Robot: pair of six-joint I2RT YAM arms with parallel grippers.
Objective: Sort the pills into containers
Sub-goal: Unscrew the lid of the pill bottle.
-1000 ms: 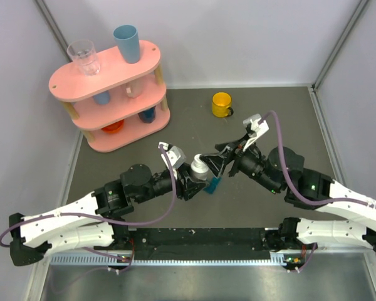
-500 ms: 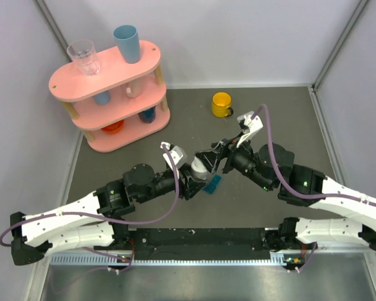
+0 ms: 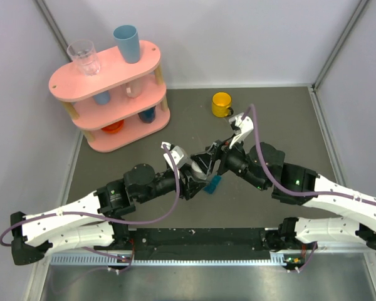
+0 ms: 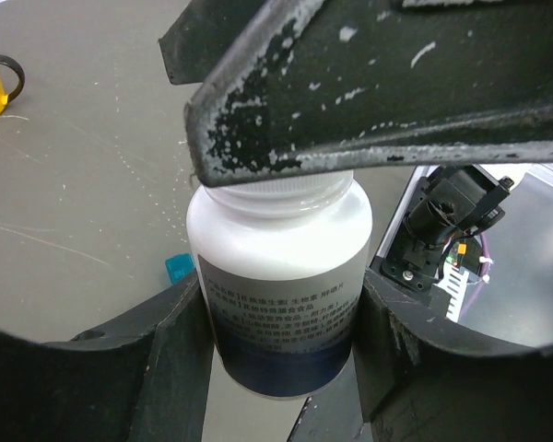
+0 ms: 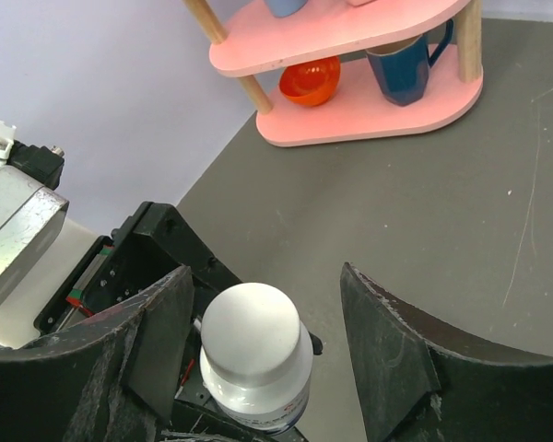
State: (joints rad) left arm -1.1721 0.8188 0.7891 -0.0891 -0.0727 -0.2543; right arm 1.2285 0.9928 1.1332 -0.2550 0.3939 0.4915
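A white capped bottle (image 3: 199, 165) with a printed label is held off the table, my left gripper (image 3: 195, 172) shut on its body (image 4: 276, 276). My right gripper (image 3: 212, 161) stands open astride the bottle's white cap (image 5: 251, 333). Its left finger is close beside the cap and its right finger (image 5: 387, 354) is well apart. The dark-teal pill box, the containers (image 3: 214, 184), lies on the grey table just below the bottle. One corner of the containers (image 4: 177, 267) shows past the bottle in the left wrist view. No pills are in view.
A yellow mug (image 3: 222, 104) stands at the back of the table. A pink three-tier shelf (image 3: 109, 94) at the back left carries cups, with a blue mug (image 5: 407, 69) and an orange bowl (image 5: 311, 81) on its lowest tier. Grey walls enclose the table.
My right gripper has moved left towards the bottle and now straddles its cap, its jaws slightly narrower. The left gripper has kept hold of the bottle, almost still.
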